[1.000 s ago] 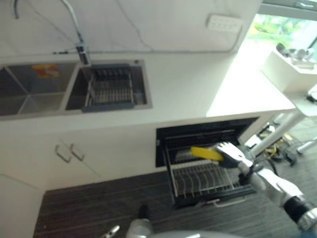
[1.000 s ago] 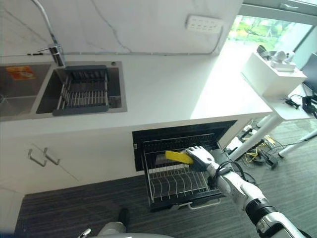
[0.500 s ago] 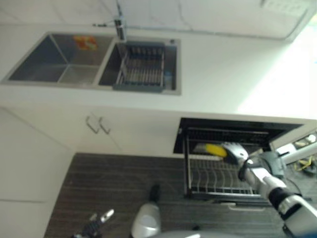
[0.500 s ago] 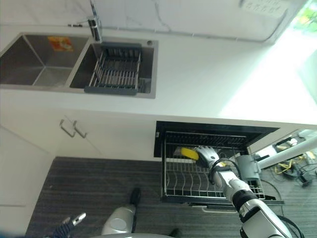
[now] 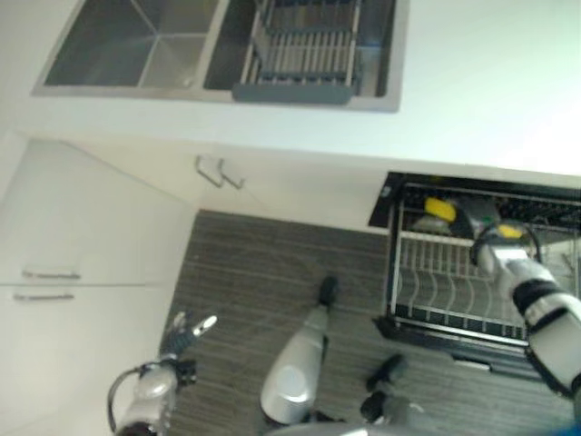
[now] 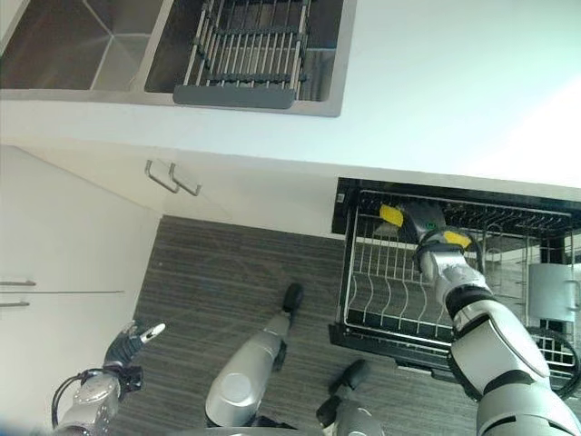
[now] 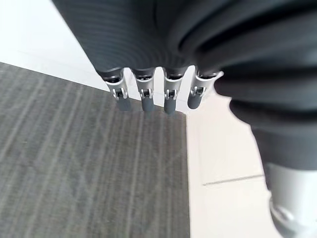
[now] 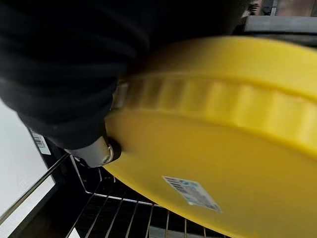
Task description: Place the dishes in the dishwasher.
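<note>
The round yellow plastic dish (image 8: 213, 139) is clasped by the right hand (image 6: 427, 229) over the wire dishwasher rack (image 6: 390, 291), not yet set down; the left hand (image 7: 148, 96) hangs relaxed.

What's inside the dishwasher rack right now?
The pulled-out wire rack holds the right hand gripping a yellow dish at its back end. The front prongs look bare. The hand covers the dish's middle, so whether it rests on the rack is unclear.

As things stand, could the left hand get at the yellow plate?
Probably not. The left hand hangs low over the floor by the cabinets, fingers relaxed, while the yellow plate sits far across in the dishwasher rack, held by the right hand.
</note>
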